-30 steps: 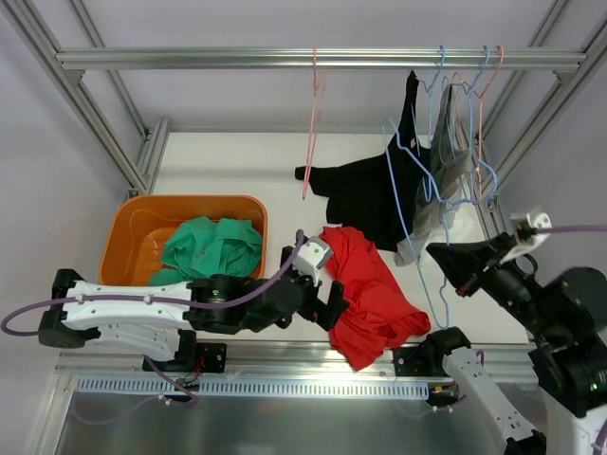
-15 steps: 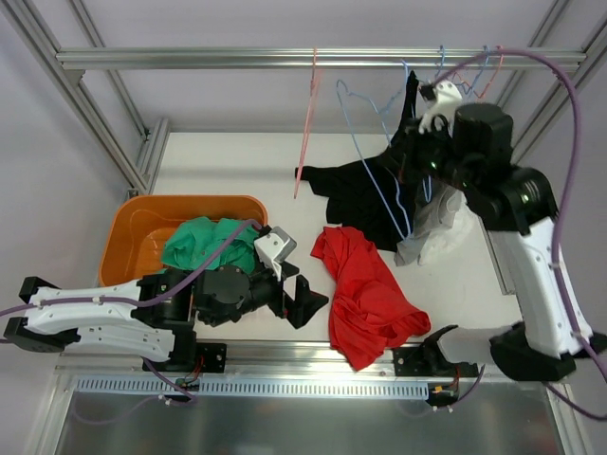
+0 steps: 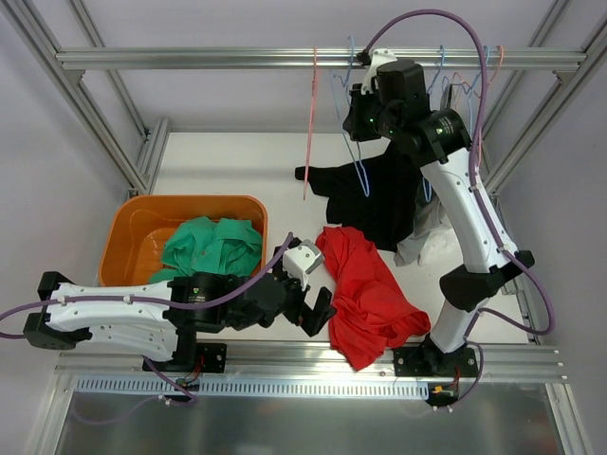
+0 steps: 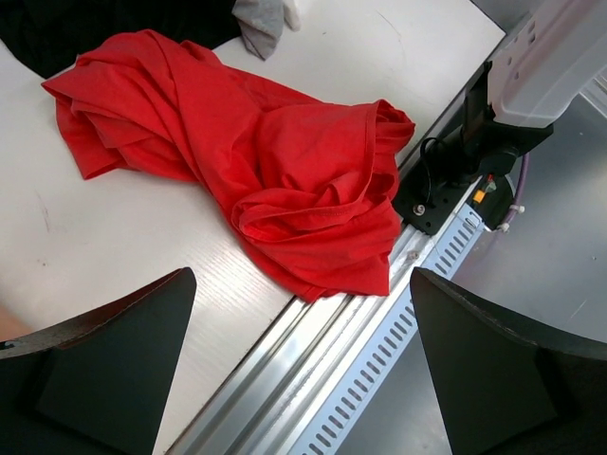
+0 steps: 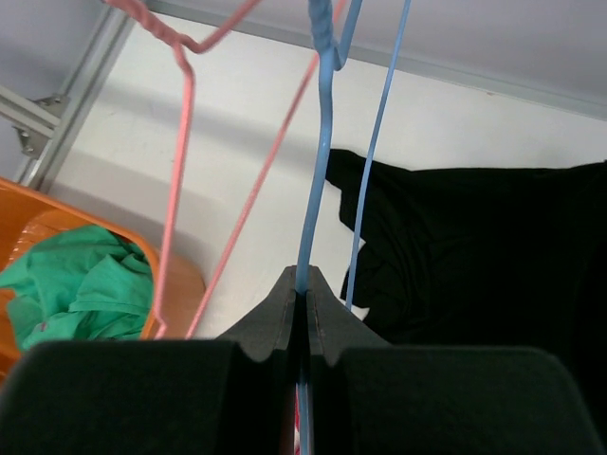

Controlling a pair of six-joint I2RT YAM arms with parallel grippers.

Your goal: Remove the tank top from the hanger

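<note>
in the last 1 s the right arm had swung across from the right edge of the desk (image 3: 228, 166) to the aluminium rail (image 3: 237, 58) over the far edge, carrying the thin blue wire hanger (image 5: 313, 180) with it. the hanger hung bare, just beside the pink wire hanger (image 3: 310, 133); whether its hook had caught the rail i could not tell. the red tank top (image 3: 372, 294) lay crumpled flat on the desk by the near edge, right of the middle, with no wire in it. i judged the removal itself done, with only the stowing of the hanger left.

the right arm stood tall and nearly straight, its elbow bent toward the far edge. the right gripper (image 5: 303, 294) was pinched tight on the blue wire, its 2 fingers meeting around it. the left arm lay low along the near edge, reaching from the near left corner. 0.5 s before it had drawn back; now the left gripper (image 3: 316, 311) sat just beside the tank top again, fingers spread wide and holding nothing.

a black garment (image 3: 365, 199) lay toward the far right corner. an orange plastic tub (image 3: 185, 198) with a green garment (image 3: 213, 245) sat by the left edge.
</note>
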